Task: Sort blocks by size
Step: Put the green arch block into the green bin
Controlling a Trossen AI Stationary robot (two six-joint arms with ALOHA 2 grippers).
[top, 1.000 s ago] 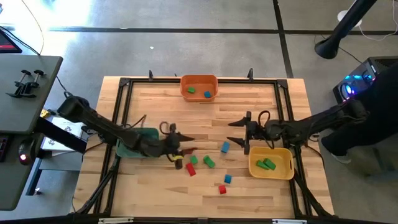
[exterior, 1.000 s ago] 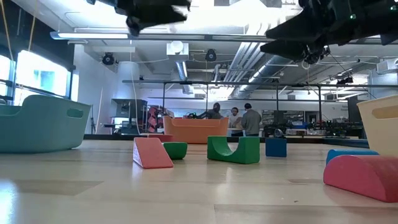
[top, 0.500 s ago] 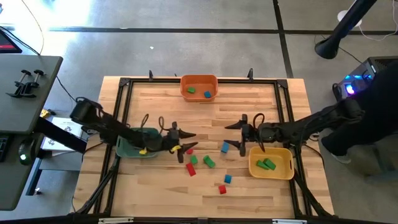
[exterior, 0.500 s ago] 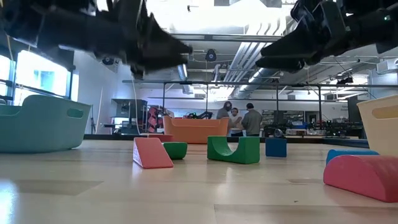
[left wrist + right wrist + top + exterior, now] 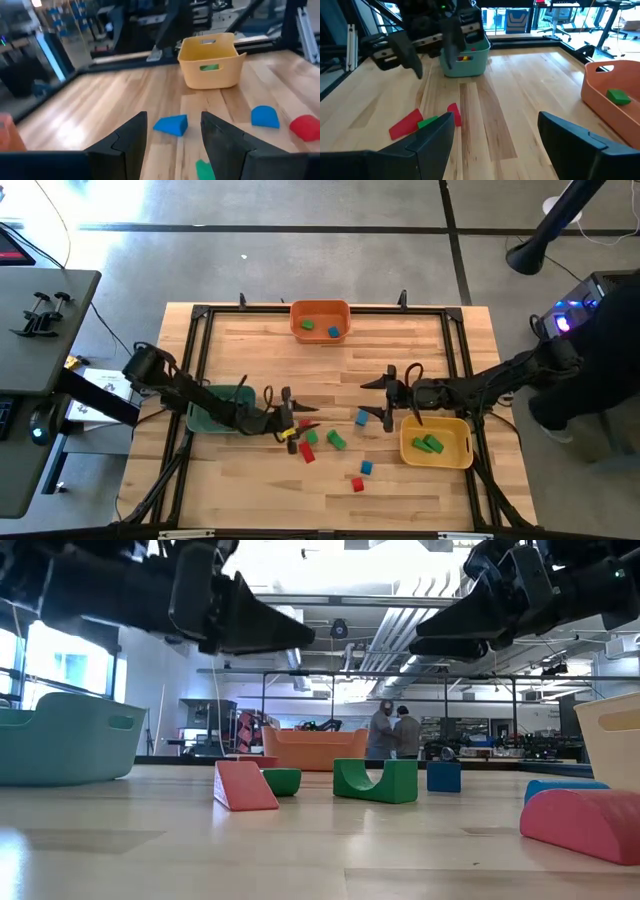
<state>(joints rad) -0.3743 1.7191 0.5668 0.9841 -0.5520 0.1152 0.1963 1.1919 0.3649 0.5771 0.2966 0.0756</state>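
Note:
Several small blocks lie loose on the wooden table: a blue one (image 5: 361, 417), two green ones (image 5: 311, 437) (image 5: 337, 440), a red one (image 5: 307, 452), and a blue (image 5: 366, 467) and a red one (image 5: 357, 484) nearer the front. My left gripper (image 5: 308, 418) hangs open and empty above the table just left of this cluster, pointing toward the right edge. Its wrist view shows a blue wedge (image 5: 171, 125) ahead between the fingers. My right gripper (image 5: 372, 398) hangs open and empty right of the cluster, by the blue block, pointing left.
A teal bin (image 5: 222, 408) stands behind my left gripper. A yellow bin (image 5: 436, 442) holding green blocks is at the right. An orange bin (image 5: 320, 320) with a green and a blue block is at the far edge. A black frame rims the table. People stand in the room beyond.
My left gripper has come down from high above the table toward the block cluster and a little toward the right edge, staying open. My right gripper has sunk slightly and shifted a little to the left, still open. No block has moved.

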